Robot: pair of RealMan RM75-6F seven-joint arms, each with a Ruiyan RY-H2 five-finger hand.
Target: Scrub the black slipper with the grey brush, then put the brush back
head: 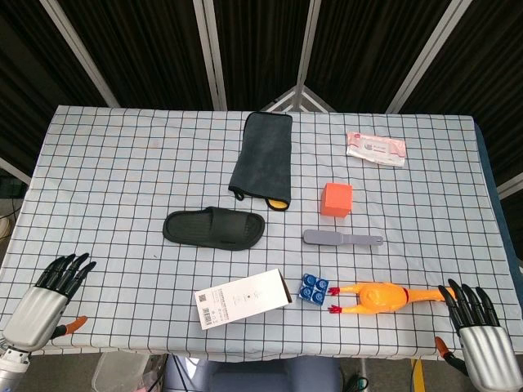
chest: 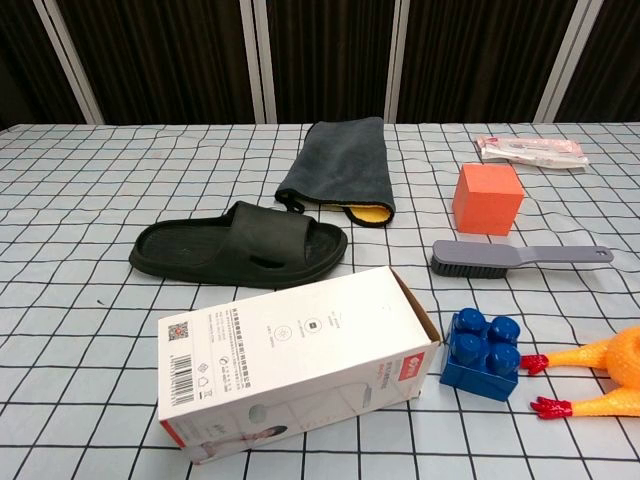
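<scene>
The black slipper [head: 214, 229] [chest: 240, 243] lies sole down near the middle of the checked table, toe end to the right. Right of it lies the grey brush [head: 343, 238] [chest: 520, 256], bristles at its left end and handle pointing right. My left hand [head: 47, 296] hovers above the table's near left corner, fingers spread and empty. At the near right corner my right hand [head: 477, 328] is also empty with fingers apart. Both hands are far from the brush and slipper. Neither hand shows in the chest view.
A dark grey towel [head: 263, 159] lies behind the slipper. An orange cube [head: 336, 198] sits just behind the brush. A white box [head: 242, 299], a blue brick [head: 314, 289] and a rubber chicken [head: 380, 296] line the front. A pink packet [head: 375, 148] lies far right.
</scene>
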